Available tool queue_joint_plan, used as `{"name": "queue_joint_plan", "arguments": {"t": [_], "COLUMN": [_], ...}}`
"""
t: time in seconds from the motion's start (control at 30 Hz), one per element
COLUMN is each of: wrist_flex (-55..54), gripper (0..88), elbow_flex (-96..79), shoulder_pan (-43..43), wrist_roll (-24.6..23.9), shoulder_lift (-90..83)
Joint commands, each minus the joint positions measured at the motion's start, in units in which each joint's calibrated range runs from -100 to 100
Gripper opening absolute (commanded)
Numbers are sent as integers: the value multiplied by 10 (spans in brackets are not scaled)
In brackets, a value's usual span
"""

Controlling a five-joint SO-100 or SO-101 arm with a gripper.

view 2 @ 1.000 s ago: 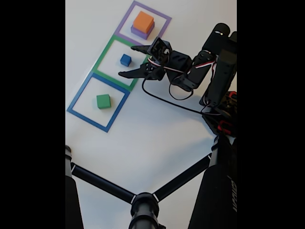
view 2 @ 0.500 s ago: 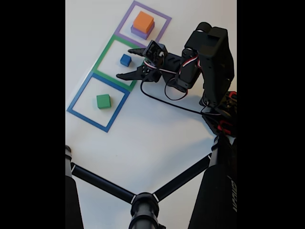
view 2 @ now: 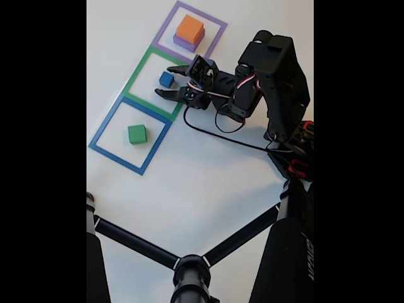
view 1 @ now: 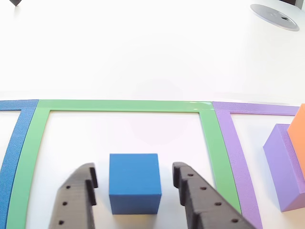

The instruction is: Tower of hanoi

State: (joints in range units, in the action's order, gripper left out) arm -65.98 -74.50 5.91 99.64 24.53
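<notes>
The white table [view 2: 208, 183] carries a row of three tape square outlines: purple [view 2: 218, 28], green [view 2: 140, 69] and blue [view 2: 104, 136]. A black tripod [view 2: 189, 268] crosses the lower part of the fixed view. The black robot arm [view 2: 278, 82] reaches from the right of that view toward the green outline.

Inside the purple outline, the wide flat matte purple block [view 2: 184, 44] lies with the smaller orange block [view 2: 190, 29] stacked on it; the other view shows both at its right edge, purple [view 1: 286, 167] under orange [view 1: 300, 133]. The green block [view 2: 137, 134] sits alone in the blue outline.

The black pincer [view 1: 135, 177] is spread, one finger [view 1: 78, 198] on each side of the small blue cube [view 1: 134, 181], which rests on the table inside the green outline [view 1: 124, 106]. A narrow gap shows on both sides of the cube, so neither finger touches it.
</notes>
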Motion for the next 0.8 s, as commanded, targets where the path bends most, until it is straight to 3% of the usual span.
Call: {"name": "queue_joint_plan", "arguments": {"t": [0.0, 0.53, 0.77], "wrist_flex": [-4, 20, 172], "gripper": [92, 36, 32], "elbow_flex": [-1, -30, -60], "shoulder_pan": [-11, -16, -19], "wrist_roll": [4, 4, 4], "shoulder_lift": [-6, -70, -257]}}
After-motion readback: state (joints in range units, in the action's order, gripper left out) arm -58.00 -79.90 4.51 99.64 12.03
